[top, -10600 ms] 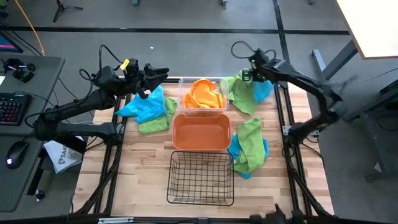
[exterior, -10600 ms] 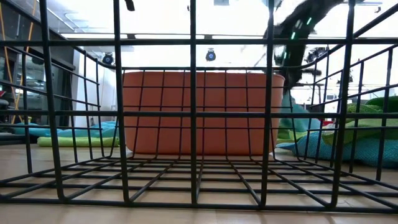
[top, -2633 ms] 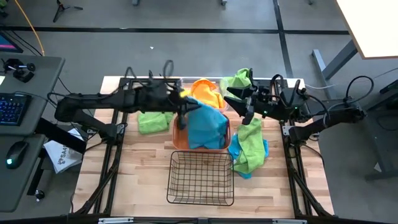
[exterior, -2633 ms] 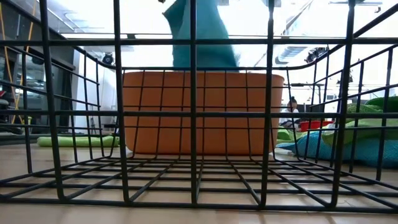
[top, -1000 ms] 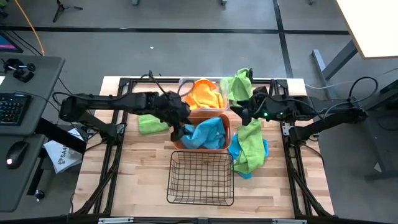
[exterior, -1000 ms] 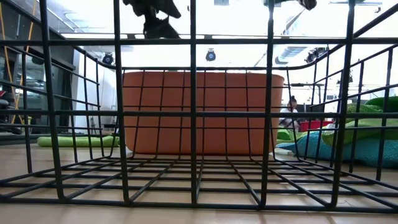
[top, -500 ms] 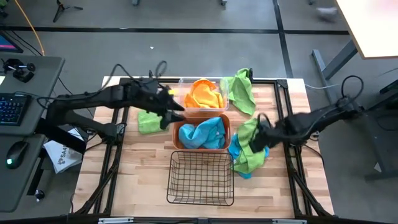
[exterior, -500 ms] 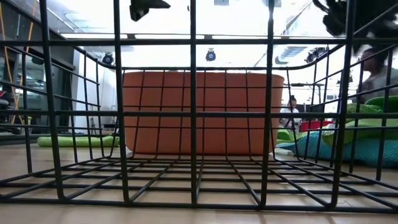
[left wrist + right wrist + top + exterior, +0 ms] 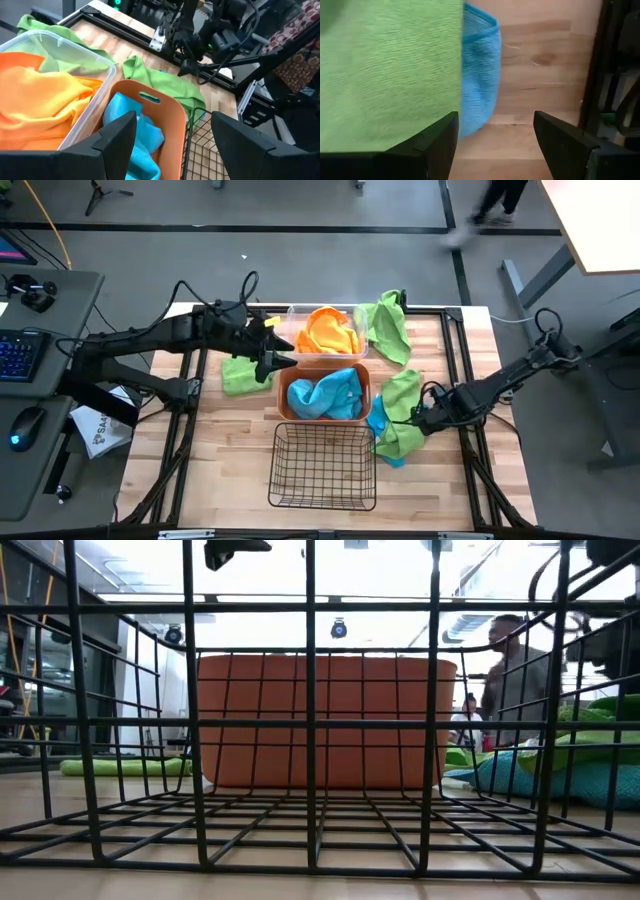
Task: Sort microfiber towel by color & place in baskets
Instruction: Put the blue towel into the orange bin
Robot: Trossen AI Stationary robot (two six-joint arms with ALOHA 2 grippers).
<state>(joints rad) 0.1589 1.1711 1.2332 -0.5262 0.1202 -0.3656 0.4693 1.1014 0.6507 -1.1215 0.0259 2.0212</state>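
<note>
Landmark: the orange plastic bin point(image 9: 323, 394) at mid-tabletop point(image 9: 240, 450). It holds a crumpled blue microfiber towel point(image 9: 328, 395), which fills most of it. Directly behind it, touching, sits the clear plastic bin point(image 9: 325, 332) with crumpled orange microfiber towels point(image 9: 326, 330) inside. In front of the orange bin stands the black wire-mesh basket point(image 9: 323, 466).

My left pincer point(image 9: 279, 362) hangs over the orange bin's left rear corner, fingers point(image 9: 118, 137) spread apart and gripping nothing. A green towel point(image 9: 243, 374) lies flat just left of the bin. My right pincer point(image 9: 422, 420) is down at the green-and-blue towel heap point(image 9: 398, 420) right of the bin, fingers point(image 9: 435, 142) apart, green and blue cloth showing between them. Another green towel point(image 9: 385, 328) is draped right of the clear bin.

No readable labels on the bins. In the low view the orange bin's own wall hides its contents; a person point(image 9: 515, 675) stands beyond the tabletop.
</note>
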